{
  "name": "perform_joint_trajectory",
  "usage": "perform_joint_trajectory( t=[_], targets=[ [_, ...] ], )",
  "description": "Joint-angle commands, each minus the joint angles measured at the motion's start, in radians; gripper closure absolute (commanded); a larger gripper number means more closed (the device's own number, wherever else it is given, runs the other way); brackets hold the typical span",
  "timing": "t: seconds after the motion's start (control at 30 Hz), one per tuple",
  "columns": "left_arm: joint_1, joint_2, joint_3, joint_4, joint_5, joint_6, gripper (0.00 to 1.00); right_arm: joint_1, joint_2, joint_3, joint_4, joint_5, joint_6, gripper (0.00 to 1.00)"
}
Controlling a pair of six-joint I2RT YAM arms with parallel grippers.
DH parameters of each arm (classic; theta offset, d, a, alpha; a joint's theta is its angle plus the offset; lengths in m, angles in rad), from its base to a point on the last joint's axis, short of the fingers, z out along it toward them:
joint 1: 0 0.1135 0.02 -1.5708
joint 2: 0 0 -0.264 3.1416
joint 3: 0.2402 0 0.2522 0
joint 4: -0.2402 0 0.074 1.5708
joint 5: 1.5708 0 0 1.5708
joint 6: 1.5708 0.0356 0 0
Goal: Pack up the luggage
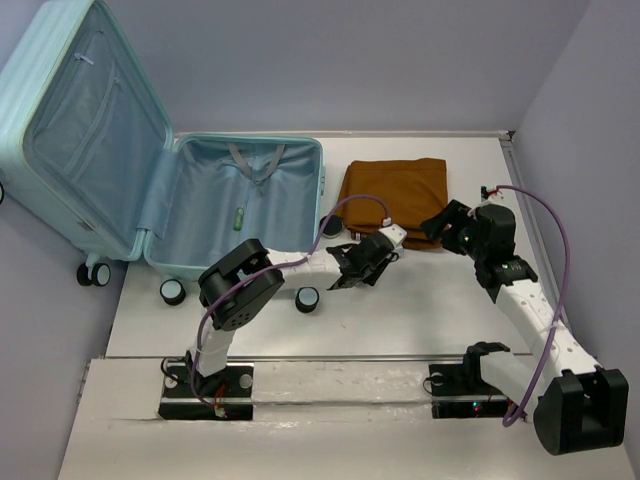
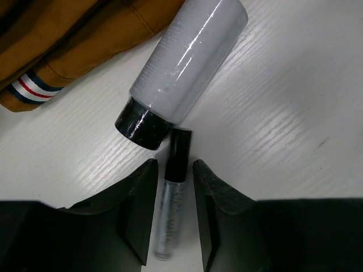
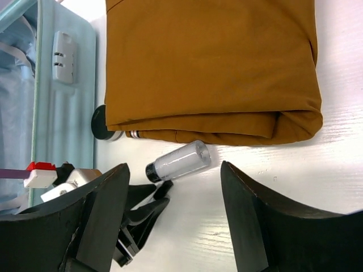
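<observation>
luggage (image 1: 60, 120) lid: cut by left edge | clear bottle (image 2: 187, 62): end cut by top edge

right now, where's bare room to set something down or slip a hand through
Free: inside the luggage, nearly bare; the table between the arm bases and the left tool; the back corner right of the brown garment. Crowded: the garment's near edge, where bottle, thin tube and right tool gather.

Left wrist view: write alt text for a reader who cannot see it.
The left gripper straddles a thin clear tube with a black cap lying on the white table, a sliver of table showing each side. Just beyond lies a bigger clear bottle with a black cap, and a folded brown garment fills the upper left corner.
</observation>
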Motion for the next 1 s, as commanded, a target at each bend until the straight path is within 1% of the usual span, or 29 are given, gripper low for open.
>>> perform_joint_trajectory(
  t=[0.0,0.07,0.1,0.17,0.2,0.27,0.3,0.37,0.47,0.5,0.57,0.6,0.67,0.7,0.77,0.8,0.83,0.9,0.93,0.97],
  targets=[
    [0.002,-0.022,-0.023,-0.006,0.014,0.005,0.55,-0.003,0.009,-0.006,0.039,-0.006,-0.032,0.29],
    [0.002,-0.034,-0.051,-0.009,0.019,0.005,0.53,-0.003,0.023,-0.001,0.036,-0.020,-0.038,0.29],
    [0.002,-0.036,-0.057,-0.009,0.025,0.005,0.55,-0.003,0.028,0.000,0.034,-0.026,-0.044,0.29],
    [0.002,-0.031,-0.066,-0.012,0.031,0.005,0.61,-0.003,0.034,0.003,0.031,-0.040,-0.050,0.29],
    [0.002,-0.025,-0.074,-0.012,0.033,0.002,0.71,-0.003,0.039,0.006,0.030,-0.057,-0.055,0.29],
    [0.002,-0.025,-0.075,-0.009,0.050,-0.009,0.84,-0.003,0.046,0.008,0.018,-0.068,-0.061,0.29],
    [0.001,-0.037,-0.079,-0.008,0.053,-0.013,0.94,-0.003,0.052,0.008,0.011,-0.069,-0.061,0.29],
    [0.002,-0.066,-0.083,0.000,0.060,-0.023,0.94,-0.003,0.059,0.002,0.007,-0.069,-0.058,0.29],
    [0.002,-0.177,-0.106,0.037,0.086,-0.040,0.94,0.029,0.071,-0.012,0.008,-0.046,-0.044,0.25],
    [0.002,-0.242,-0.114,0.038,0.085,-0.044,0.94,0.029,0.081,-0.020,0.011,-0.042,-0.033,0.21],
    [0.004,-0.315,-0.121,0.044,0.076,-0.050,0.94,0.043,0.095,-0.027,0.044,-0.031,-0.023,0.19],
    [0.007,-0.386,-0.132,0.044,0.070,-0.058,0.94,0.070,0.108,-0.026,0.048,-0.029,-0.021,0.18],
    [0.018,-0.460,-0.143,0.043,0.044,-0.073,0.94,0.098,0.152,-0.008,0.059,-0.037,-0.048,0.22],
    [0.045,-0.537,-0.160,0.043,0.034,-0.099,0.94,0.118,0.172,0.006,0.057,-0.051,-0.065,0.24],
    [0.090,-0.611,-0.180,0.044,0.019,-0.135,0.94,0.196,0.215,0.041,0.027,-0.040,-0.133,0.25],
    [0.119,-0.647,-0.190,0.043,0.014,-0.153,0.94,0.223,0.268,0.089,0.005,-0.008,-0.159,0.25],
    [0.192,-0.715,-0.218,0.041,-0.001,-0.199,0.92,0.268,0.325,0.113,-0.031,0.009,-0.202,0.25],
    [0.275,-0.773,-0.243,0.025,-0.001,-0.242,0.91,0.291,0.373,0.170,-0.053,0.014,-0.246,0.25],
    [0.348,-0.821,-0.262,0.017,-0.005,-0.271,0.89,0.291,0.393,0.187,-0.064,0.021,-0.277,0.25],
    [0.379,-0.841,-0.272,0.008,-0.019,-0.282,0.87,0.302,0.434,0.202,-0.071,0.024,-0.294,0.25]
  ],
)
